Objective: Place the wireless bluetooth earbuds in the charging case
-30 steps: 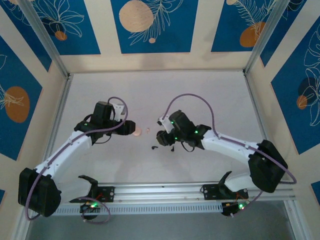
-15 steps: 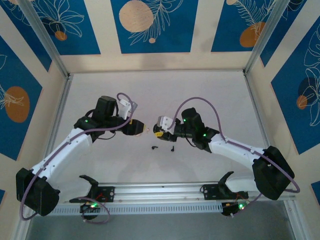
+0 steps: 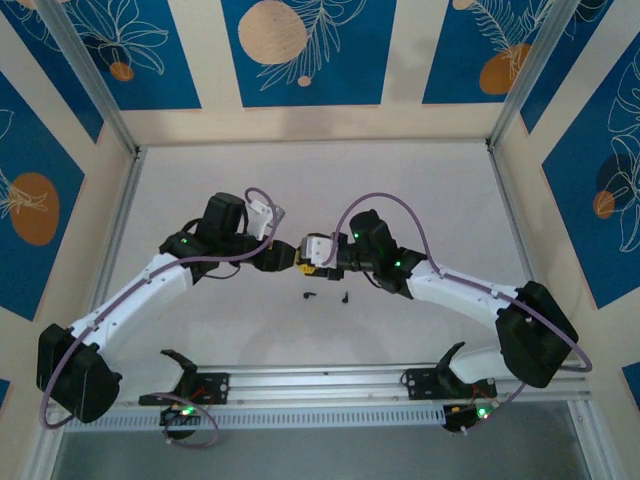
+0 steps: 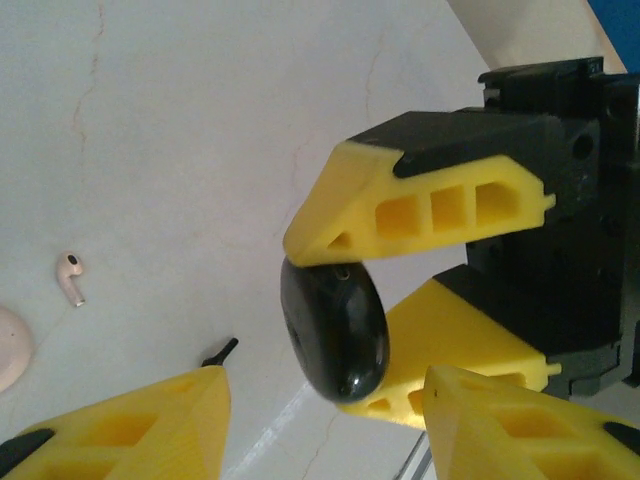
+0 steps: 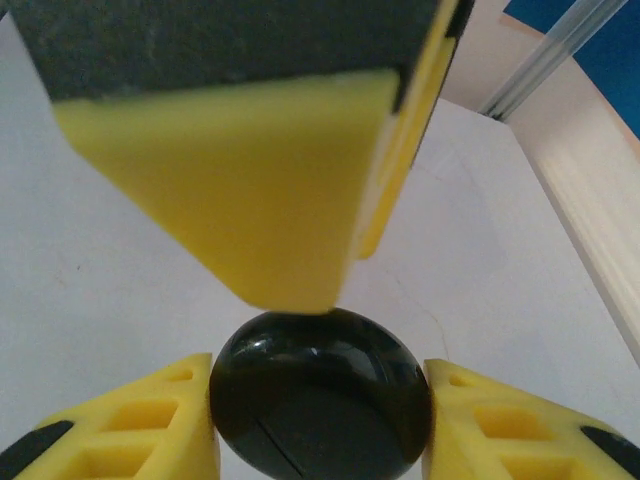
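I am watching both arms bending in toward the middle of the table, their grippers meeting tip to tip above it. The right gripper is clamping the case, a glossy black oval, between its two yellow fingers. In the right wrist view the case is sitting snug between both pads, touching each. A thin seam is showing across its face, and I am seeing no gap along it.

The left gripper is standing with its jaws apart and is holding nothing. One of its own fingers is hanging just over the top of the case, and I cannot tell whether it is touching.

Both earbuds are lying on the table, outside the case. The pale earbud is resting on its side near a pink disc at the frame's edge. The black earbud is poking its stem out from behind a left finger, apart from the pale one. From above it is showing as a dark speck on the near side of the grippers. A second speck is lying near it, too small for me to name.
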`<state>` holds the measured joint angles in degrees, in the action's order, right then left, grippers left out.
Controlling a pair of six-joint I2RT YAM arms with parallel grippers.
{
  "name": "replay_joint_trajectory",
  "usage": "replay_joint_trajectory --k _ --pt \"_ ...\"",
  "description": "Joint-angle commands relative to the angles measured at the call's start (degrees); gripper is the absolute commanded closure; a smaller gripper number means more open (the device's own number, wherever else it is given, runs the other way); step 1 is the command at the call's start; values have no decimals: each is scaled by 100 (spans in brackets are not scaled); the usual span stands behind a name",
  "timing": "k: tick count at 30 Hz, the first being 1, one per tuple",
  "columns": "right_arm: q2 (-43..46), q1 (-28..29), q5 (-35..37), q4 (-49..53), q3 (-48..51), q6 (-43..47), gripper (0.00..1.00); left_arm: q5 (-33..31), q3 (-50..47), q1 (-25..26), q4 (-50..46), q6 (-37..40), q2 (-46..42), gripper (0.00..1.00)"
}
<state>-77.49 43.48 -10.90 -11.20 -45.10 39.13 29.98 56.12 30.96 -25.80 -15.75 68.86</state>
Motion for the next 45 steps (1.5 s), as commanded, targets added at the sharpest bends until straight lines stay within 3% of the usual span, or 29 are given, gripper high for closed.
replay_joint_trajectory --k 1,6,11,18,21,25,30,37,45 --pt "-89 64 -10 -154 -222 122 57 -30 88 113 215 -163 68 47" --pt "-144 112 -43 -277 -271 28 57 -206 131 164 108 -135 195 49" --pt "-171 133 -71 -361 -318 -42 57 -342 154 171 44 -130 259 57" --pt "-197 161 -88 -430 -320 -54 57 -166 110 174 195 -109 259 77" --pt "-137 156 -71 -560 -219 -102 52 -192 66 175 235 102 223 83" --pt "155 49 -169 -722 64 -331 35 -216 -125 142 500 519 113 87" --pt "854 -467 -1064 -769 602 -1085 27 281 -527 128 1324 1009 25 87" --pt "1478 -1527 -3197 -355 919 -2151 29 1639 -1455 130 3398 1262 -79 88" --pt "1440 -1824 -3780 -48 732 -2672 31 2576 -2103 165 4951 1449 -280 88"
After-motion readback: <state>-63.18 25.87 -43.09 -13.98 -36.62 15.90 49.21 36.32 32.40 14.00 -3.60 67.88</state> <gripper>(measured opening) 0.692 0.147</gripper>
